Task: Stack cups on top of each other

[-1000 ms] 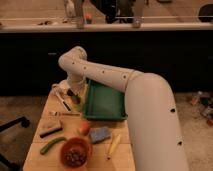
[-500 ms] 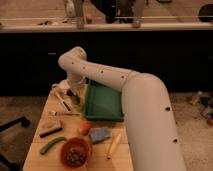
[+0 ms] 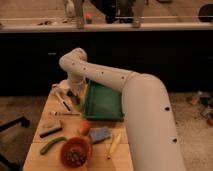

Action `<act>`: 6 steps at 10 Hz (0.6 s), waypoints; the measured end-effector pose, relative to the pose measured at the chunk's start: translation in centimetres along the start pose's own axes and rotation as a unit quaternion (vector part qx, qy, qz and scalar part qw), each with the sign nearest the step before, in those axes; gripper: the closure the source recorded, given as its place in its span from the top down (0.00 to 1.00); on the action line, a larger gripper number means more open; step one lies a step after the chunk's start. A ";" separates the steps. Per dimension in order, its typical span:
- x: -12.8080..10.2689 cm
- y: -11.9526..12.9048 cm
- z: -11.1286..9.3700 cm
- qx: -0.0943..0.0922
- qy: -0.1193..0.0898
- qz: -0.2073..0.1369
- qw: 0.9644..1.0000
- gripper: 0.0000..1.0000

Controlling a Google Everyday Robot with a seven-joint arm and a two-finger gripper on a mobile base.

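My gripper (image 3: 75,95) hangs at the end of the white arm (image 3: 115,82) over the far left corner of the wooden table (image 3: 42,120), just left of the green tray (image 3: 102,104). A small dark object (image 3: 71,93) sits right at the gripper; it may be the dark grey cup, but I cannot tell. A pale small object (image 3: 59,88) stands just left of the gripper; I cannot tell whether it is the light-green cup or a white mug. The wrist hides whatever lies beneath it.
A red bowl of dark pieces (image 3: 75,152) stands at the table's front. Around it lie a green vegetable (image 3: 52,145), an orange fruit (image 3: 85,127), a blue sponge (image 3: 100,134), a yellow item (image 3: 114,145) and a black bar (image 3: 50,131). Utensils (image 3: 65,107) lie near the gripper.
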 end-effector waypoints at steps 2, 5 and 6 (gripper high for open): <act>0.0 0.1 0.1 -0.002 0.002 -0.004 1.000 0.20; -0.1 0.1 0.4 -0.002 0.006 -0.012 1.000 0.20; 0.0 0.2 0.5 -0.004 0.008 -0.014 1.000 0.20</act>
